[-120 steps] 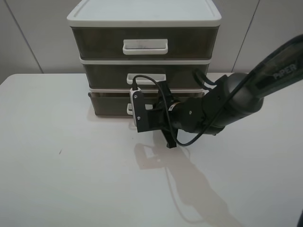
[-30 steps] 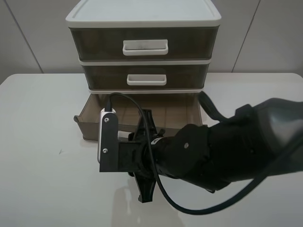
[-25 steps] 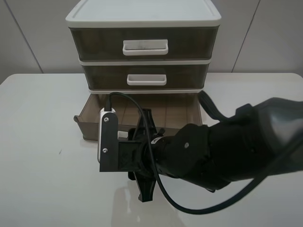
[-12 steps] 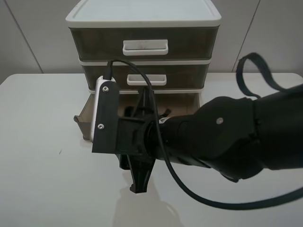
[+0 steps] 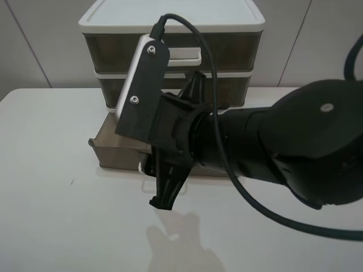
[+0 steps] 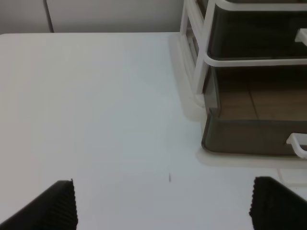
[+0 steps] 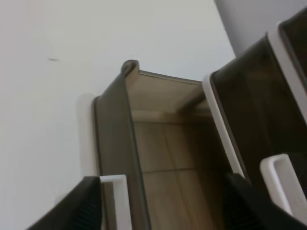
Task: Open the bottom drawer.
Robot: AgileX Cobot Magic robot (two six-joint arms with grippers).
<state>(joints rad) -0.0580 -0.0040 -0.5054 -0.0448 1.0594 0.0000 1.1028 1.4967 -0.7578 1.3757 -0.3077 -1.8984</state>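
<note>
While the left gripper (image 6: 163, 203) is hanging over bare table (image 5: 51, 187) on the left, its two dark fingers (image 6: 53, 206) are spread wide with nothing between them, so it is playing no part in the work and is simply keeping out of the way. Right of it, the bottom drawer (image 5: 116, 150) is sitting pulled out toward the near side from under the white-framed cabinet (image 5: 170, 17), its smoky front wall and flared left corner standing clear of the frame and its ribbed floor showing from above. The two drawers above it are sitting flush in the cabinet. The handle (image 7: 115, 201) on the drawer's front is lying between the right fingers (image 7: 88, 201) in the right wrist view, yet the fingers are parted well to either side of it and I cannot see them touching it. The right gripper (image 5: 167, 187), raised above the drawer's front edge in the high view, is therefore open wide and holding nothing. Judging by how far the drawer is standing out, the opening looks done or nearly so.
</note>
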